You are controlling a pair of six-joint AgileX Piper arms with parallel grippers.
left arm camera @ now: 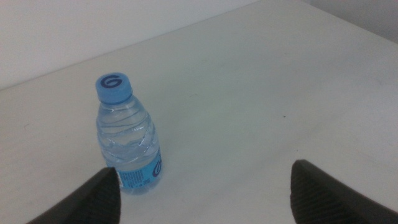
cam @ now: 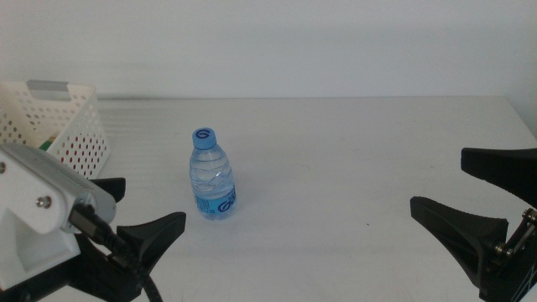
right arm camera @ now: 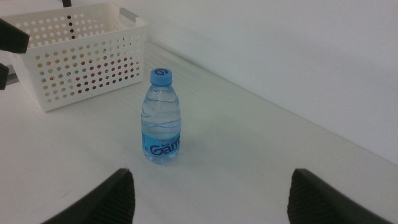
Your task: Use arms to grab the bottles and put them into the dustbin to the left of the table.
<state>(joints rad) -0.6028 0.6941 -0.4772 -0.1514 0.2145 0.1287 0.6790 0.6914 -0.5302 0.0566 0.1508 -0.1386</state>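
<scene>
The left hand [cam: 143, 214] sits at the near left, its white boxy wrist housing and black cable behind it, its two dark jaws spread wide and holding nothing. The right hand [cam: 466, 189] waits at the near right, jaws likewise parted and holding nothing.

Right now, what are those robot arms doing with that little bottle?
Nothing is holding the water bottle yet. It stands upright on the white table, blue cap on. The left gripper waits open near it, closest to the white dustbin at the table's left. The right gripper is open too, off to the other side. Something red and yellow shows through the dustbin's holes.
</scene>
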